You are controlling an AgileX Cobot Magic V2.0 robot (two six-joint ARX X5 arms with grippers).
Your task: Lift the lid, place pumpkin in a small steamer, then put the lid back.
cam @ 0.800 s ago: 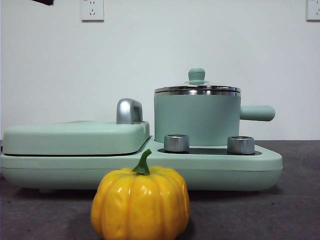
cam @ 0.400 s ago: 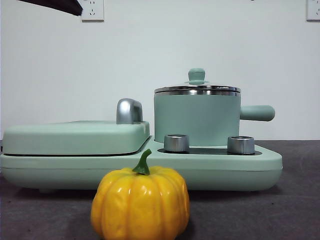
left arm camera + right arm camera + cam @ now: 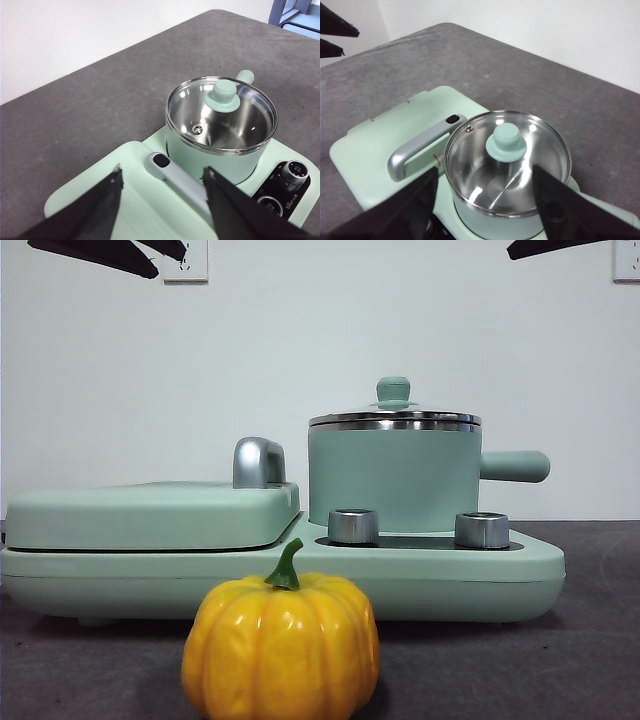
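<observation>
On the small steamer (image 3: 390,478) the lid (image 3: 507,162) sits closed; pumpkin (image 3: 281,645) rests on the table in front of the cooker base (image 3: 300,585) — nothing done yet. Left gripper (image 3: 162,180) and right gripper (image 3: 485,185) hover high on either side of the pot, jaws spread, empty.

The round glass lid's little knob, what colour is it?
Mint green, clearest in the right wrist view.
</observation>
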